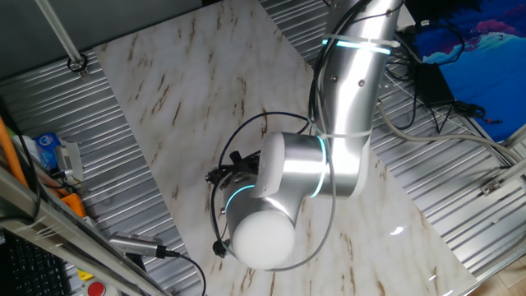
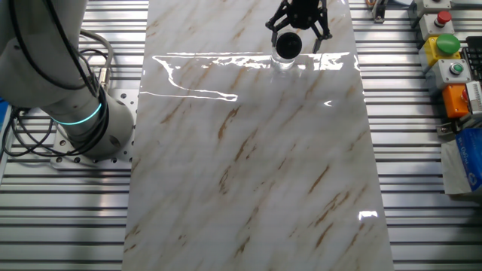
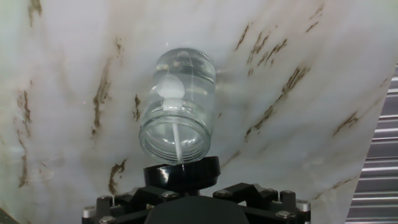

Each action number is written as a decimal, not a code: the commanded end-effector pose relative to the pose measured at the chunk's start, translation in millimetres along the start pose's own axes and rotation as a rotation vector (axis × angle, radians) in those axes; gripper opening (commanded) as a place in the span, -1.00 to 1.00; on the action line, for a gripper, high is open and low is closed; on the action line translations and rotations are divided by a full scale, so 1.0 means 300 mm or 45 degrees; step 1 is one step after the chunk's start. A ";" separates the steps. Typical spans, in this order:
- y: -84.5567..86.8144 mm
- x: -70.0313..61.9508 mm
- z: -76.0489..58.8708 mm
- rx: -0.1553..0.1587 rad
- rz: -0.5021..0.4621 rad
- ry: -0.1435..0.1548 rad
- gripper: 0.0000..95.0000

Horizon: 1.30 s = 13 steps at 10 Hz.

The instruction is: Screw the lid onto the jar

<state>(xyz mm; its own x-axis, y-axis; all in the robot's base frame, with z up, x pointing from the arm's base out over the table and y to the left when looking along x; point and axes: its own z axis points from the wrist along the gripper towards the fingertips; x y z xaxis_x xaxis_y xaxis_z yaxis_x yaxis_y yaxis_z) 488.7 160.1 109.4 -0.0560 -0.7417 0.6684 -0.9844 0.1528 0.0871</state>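
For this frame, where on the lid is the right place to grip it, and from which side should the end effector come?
Grip the lid by its round side wall, fingers on opposite edges, coming from straight above. It is a flat disc that must stay level over the jar, whose open threaded mouth faces up. The end effector is open and not holding it now; the lid rests on the jar's rim.

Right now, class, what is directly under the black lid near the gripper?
In the hand view the lid, not held by the gripper, rests on the open mouth of the jar. The jar stands on the marble table; the lid's underside is hidden.
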 end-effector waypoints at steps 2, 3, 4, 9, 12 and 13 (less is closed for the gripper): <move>-0.002 0.001 -0.002 0.000 -0.007 -0.022 1.00; -0.003 0.005 -0.003 0.000 -0.010 -0.030 1.00; -0.004 0.013 -0.007 0.001 -0.011 -0.035 1.00; -0.006 0.040 -0.021 0.000 -0.022 -0.065 1.00; 0.000 0.051 -0.017 0.005 -0.045 -0.116 1.00; -0.003 0.052 -0.015 0.004 -0.058 -0.151 1.00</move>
<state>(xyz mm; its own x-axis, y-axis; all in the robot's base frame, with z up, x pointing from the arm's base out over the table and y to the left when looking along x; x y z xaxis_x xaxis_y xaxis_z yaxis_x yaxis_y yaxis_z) 488.7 150.6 123.5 -0.0331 -0.8147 0.5790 -0.9871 0.1174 0.1088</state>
